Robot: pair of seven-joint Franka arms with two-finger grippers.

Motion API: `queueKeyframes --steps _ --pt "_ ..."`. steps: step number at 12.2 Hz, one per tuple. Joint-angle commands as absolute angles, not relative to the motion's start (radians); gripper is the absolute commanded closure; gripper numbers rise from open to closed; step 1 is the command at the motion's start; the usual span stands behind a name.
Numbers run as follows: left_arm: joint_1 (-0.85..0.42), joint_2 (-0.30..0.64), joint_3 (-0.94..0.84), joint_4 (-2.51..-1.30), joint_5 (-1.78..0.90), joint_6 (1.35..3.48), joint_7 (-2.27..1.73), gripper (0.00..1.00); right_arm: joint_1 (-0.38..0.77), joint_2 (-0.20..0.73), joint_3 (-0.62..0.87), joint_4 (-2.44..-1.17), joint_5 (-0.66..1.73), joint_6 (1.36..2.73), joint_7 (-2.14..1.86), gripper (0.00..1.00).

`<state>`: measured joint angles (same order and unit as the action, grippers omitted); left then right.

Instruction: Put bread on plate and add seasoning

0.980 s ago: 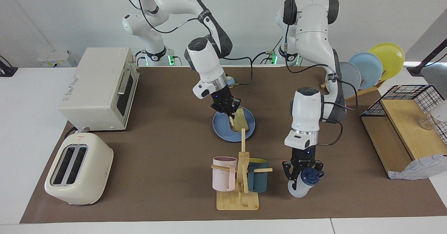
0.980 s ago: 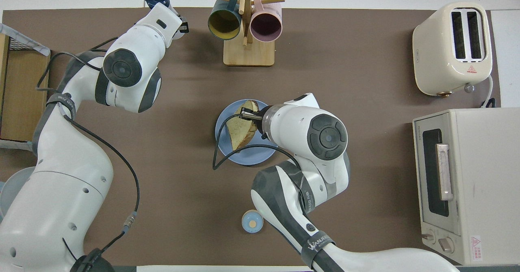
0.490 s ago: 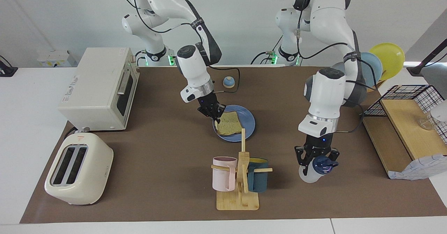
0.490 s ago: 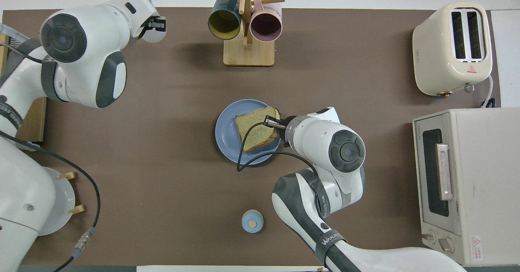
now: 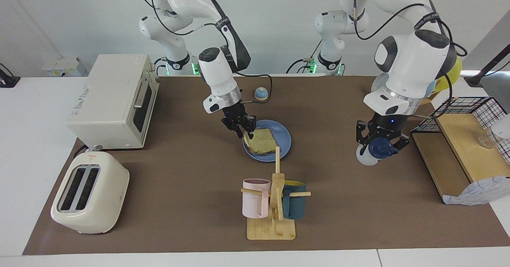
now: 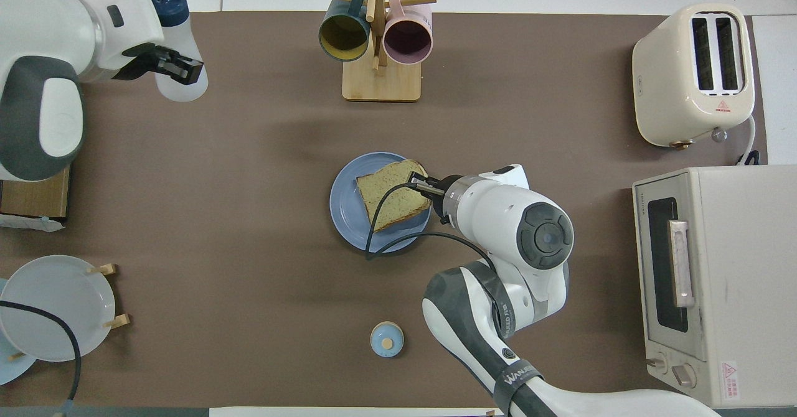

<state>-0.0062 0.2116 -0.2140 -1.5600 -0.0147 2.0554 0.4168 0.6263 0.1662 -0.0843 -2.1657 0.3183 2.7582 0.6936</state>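
Bread (image 5: pixel 261 140) beside right claw (image 5: pixel 240 126)

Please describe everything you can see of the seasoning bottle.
The seasoning bottle is small, of translucent white plastic, with a dark navy-blue cap and loop, and the cap is on. The left gripper is shut on it around the body and holds it tilted in the air, over the brown mat at the left arm's end of the table. Nothing else touches it.

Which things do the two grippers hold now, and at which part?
Left gripper: seasoning bottle, held around its body. Right gripper: at the bread's edge; whether it grips cannot be told.
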Motion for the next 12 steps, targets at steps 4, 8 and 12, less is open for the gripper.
queueKeyframes --steps 4,8,12 --pt "0.012 -0.059 -0.224 -1.74 -0.104 1.82 0.791 1.0 0.549 0.135 -0.083 -1.997 0.339 2.486 0.677 0.0" --pt "0.003 -0.245 -0.222 -1.951 -0.138 1.792 1.05 1.0 0.545 0.12 -0.081 -1.777 0.611 2.169 0.689 0.0" --pt "-0.049 -0.336 -0.222 -2.083 -0.167 1.796 1.143 1.0 0.56 0.043 -0.019 -1.706 0.643 2.126 0.828 0.07"
